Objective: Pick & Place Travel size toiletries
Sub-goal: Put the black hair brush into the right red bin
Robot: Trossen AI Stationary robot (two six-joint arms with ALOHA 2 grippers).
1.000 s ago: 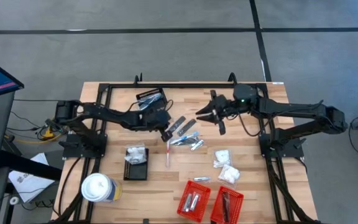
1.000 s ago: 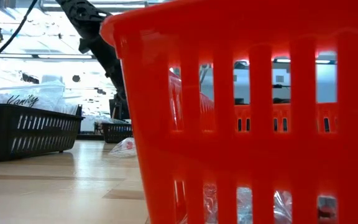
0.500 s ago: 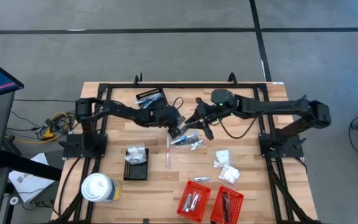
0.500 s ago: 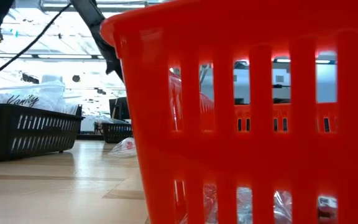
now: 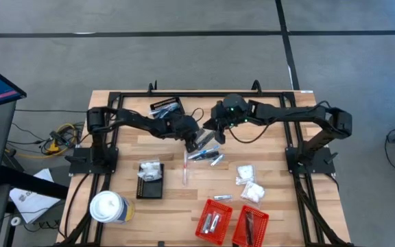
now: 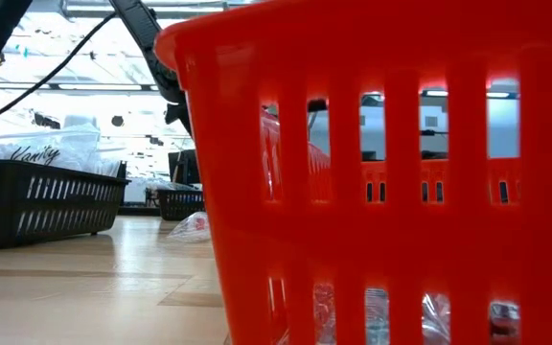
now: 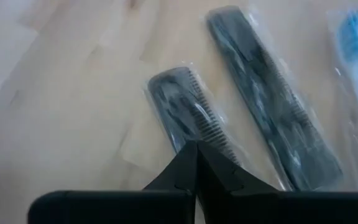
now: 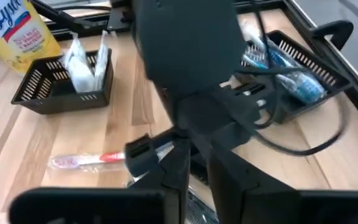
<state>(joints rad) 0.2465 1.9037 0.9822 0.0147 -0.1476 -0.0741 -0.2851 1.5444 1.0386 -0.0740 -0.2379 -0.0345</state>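
- Your left gripper (image 5: pixel 199 142) is pinched shut, empty, over the wrapped combs (image 7: pixel 229 124) mid-table.
- Your right gripper (image 5: pixel 211 132) hangs alongside; grip unclear. Likely crowding one pile.

On the worktop (image 5: pixel 129 199) there are two red baskets (image 5: pixel 214 220) side by side near the front edge, and two black baskets (image 5: pixel 150 180), one near the back edge and one toward the front left. There is one white-lidded Lysol canister, one wrapped red-and-white toothbrush (image 5: pixel 185 169) and two white wrapped packets (image 5: pixel 251 191). The left wrist view shows two dark combs (image 7: pixel 188 113) in clear wrap; the silvery items in the middle lie too close together to count.
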